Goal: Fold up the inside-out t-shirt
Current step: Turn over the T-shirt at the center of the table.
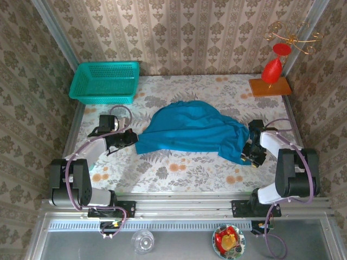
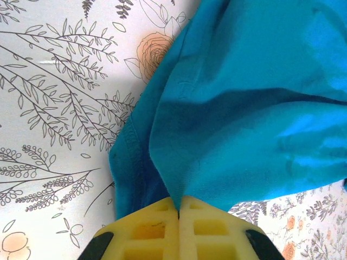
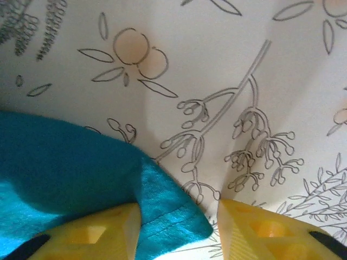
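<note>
Both finger pairs cropped, left fingers [image 2: 146, 233] pinching t-shirt [image 2: 244, 108] edge, right fingers [image 3: 260, 233] apart around its corner

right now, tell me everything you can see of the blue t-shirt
The t-shirt is plain bright blue, soft fabric with no print. It lies in a rumpled heap across the middle of the floral table, not yet folded. A stitched hem shows along its left edge, and the shut left hand pinches the fabric there. At its right end a hemmed corner lies on the table between the open fingers of the right hand.
</note>
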